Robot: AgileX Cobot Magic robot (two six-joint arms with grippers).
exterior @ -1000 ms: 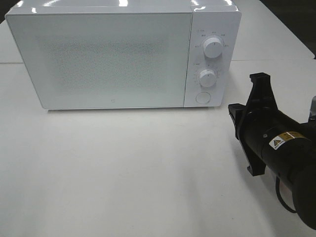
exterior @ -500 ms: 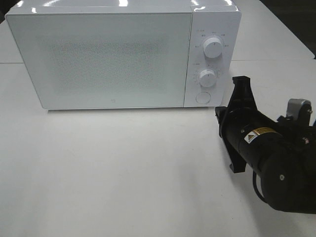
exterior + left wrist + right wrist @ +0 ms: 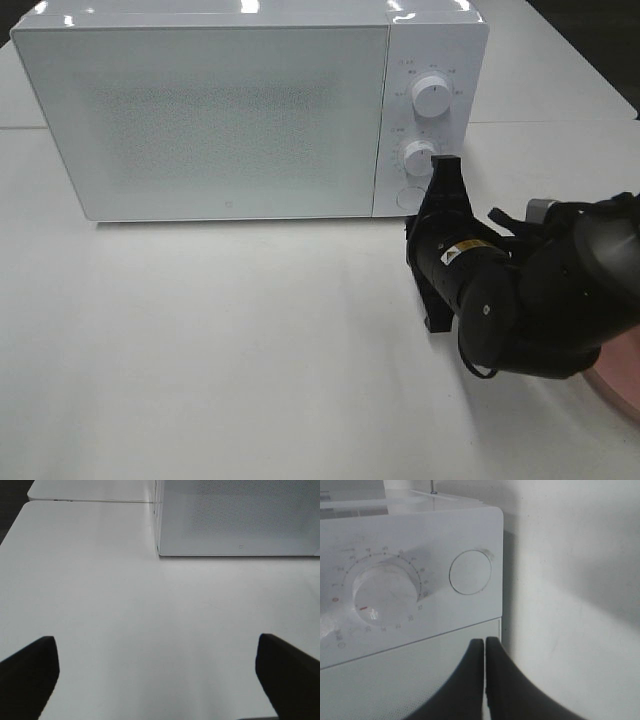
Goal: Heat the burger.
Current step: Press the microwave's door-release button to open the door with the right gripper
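A white microwave (image 3: 230, 120) stands at the back of a white table (image 3: 200, 340) with its door shut. On its control panel, at the right, are two round knobs, one above the other, and a round button (image 3: 470, 572) below them.

The black right arm (image 3: 520, 300) reaches in from the right toward the lower part of that panel. The right gripper (image 3: 484, 642) is closed with its two fingers pressed together and nothing between them. Its tips are just by the seam between door and panel, near the round button.

The left gripper (image 3: 156, 639) hangs over bare table in front of the microwave's left corner, fingers spread wide and empty.

A sliver of a pink plate (image 3: 622, 385) shows beside the right arm.

The burger is in none of the views, so I cannot tell where it is.
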